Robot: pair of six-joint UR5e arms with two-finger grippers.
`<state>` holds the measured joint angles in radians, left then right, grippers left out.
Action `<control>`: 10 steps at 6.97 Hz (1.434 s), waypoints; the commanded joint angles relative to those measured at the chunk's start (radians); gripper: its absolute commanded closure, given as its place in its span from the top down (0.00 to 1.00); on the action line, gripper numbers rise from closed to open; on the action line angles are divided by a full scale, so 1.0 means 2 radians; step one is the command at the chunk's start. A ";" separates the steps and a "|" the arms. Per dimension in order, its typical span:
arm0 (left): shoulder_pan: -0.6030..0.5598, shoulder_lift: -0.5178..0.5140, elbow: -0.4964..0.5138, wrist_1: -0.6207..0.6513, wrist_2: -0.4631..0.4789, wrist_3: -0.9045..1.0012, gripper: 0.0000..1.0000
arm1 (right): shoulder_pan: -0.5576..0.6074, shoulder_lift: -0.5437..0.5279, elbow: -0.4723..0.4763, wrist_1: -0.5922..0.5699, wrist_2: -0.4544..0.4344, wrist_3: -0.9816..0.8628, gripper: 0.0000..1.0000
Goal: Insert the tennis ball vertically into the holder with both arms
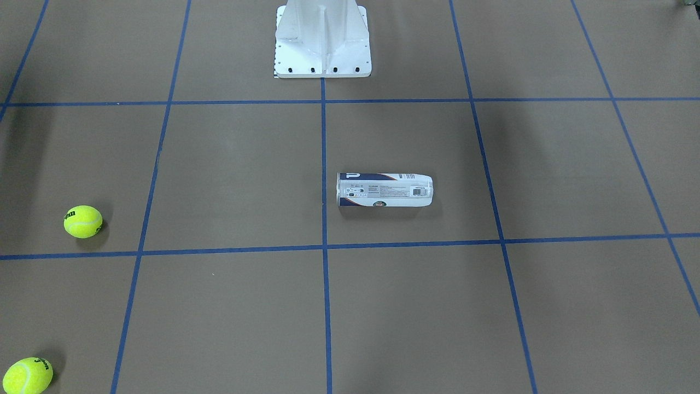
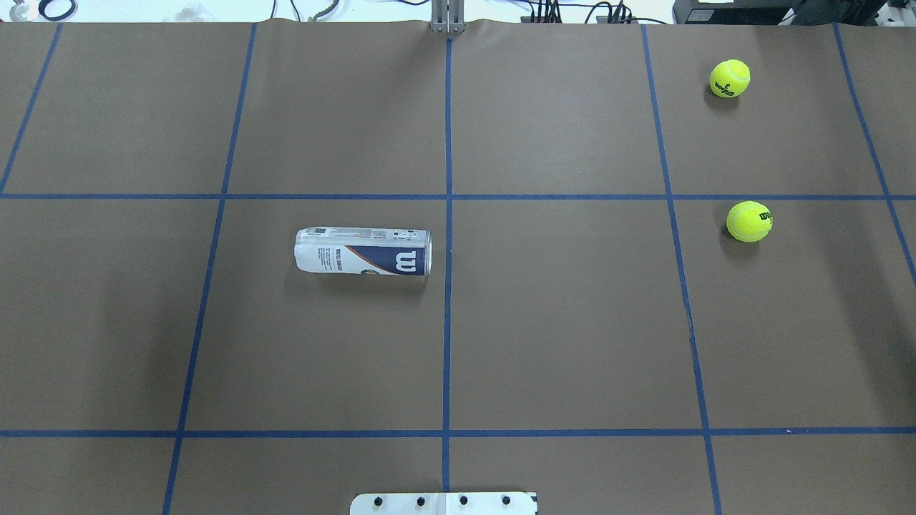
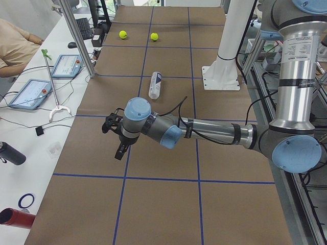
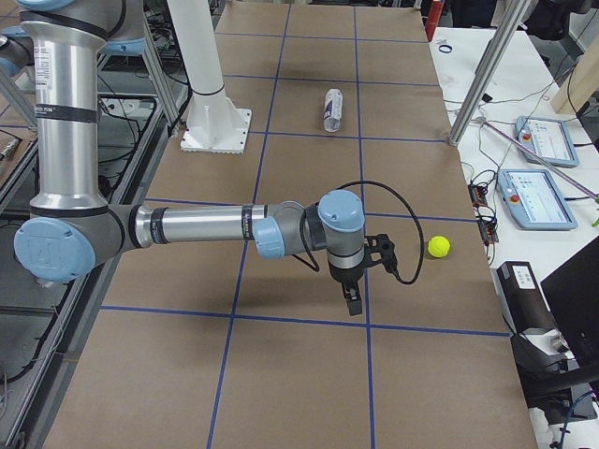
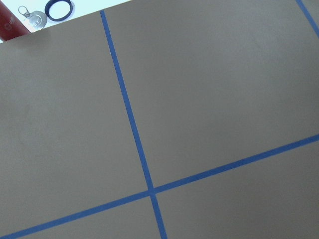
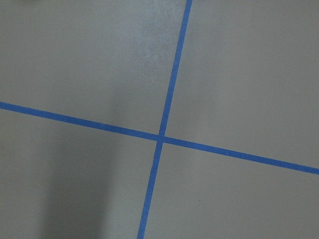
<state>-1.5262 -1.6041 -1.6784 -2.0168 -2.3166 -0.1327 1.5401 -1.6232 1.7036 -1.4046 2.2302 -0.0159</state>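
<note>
The holder (image 2: 363, 252), a clear tube with a white and navy label, lies on its side left of the table's centre line; it also shows in the front view (image 1: 385, 190). Two yellow tennis balls (image 2: 729, 78) (image 2: 748, 220) rest far right, apart from it. My left gripper (image 3: 120, 151) hangs over the table's left end, far from the tube. My right gripper (image 4: 352, 301) hangs over the right end, near one ball (image 4: 438, 246). Both grippers show only in the side views, and both are open. Both wrist views show mostly brown table and blue tape.
The white pedestal base (image 1: 322, 38) stands at the robot's side of the table. Blue tape lines (image 2: 448, 214) grid the brown surface. Tablets (image 3: 34, 93), cables and a person's arm (image 3: 15, 46) are on the operators' bench beyond the far edge.
</note>
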 commanded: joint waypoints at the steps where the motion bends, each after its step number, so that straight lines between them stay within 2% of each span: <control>1: 0.039 -0.037 -0.001 -0.044 -0.012 -0.003 1.00 | 0.000 0.001 0.000 0.001 0.002 0.002 1.00; 3: 0.115 -0.075 0.002 -0.174 -0.009 -0.002 0.98 | 0.000 0.000 0.000 0.004 0.002 0.003 1.00; 7: 0.185 -0.174 -0.003 -0.185 -0.008 0.009 0.98 | 0.000 -0.003 0.001 0.004 0.002 0.003 1.00; 9: 0.266 -0.193 -0.001 -0.181 -0.008 0.020 0.99 | 0.000 -0.005 0.003 0.004 0.002 0.003 1.00; 10: 0.277 -0.200 -0.004 -0.169 -0.008 0.039 0.99 | 0.000 -0.007 0.003 0.004 0.002 0.003 1.00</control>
<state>-1.0259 -1.9846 -1.6838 -2.3748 -2.3331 -0.0905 1.5401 -1.6331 1.7094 -1.3975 2.2340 -0.0108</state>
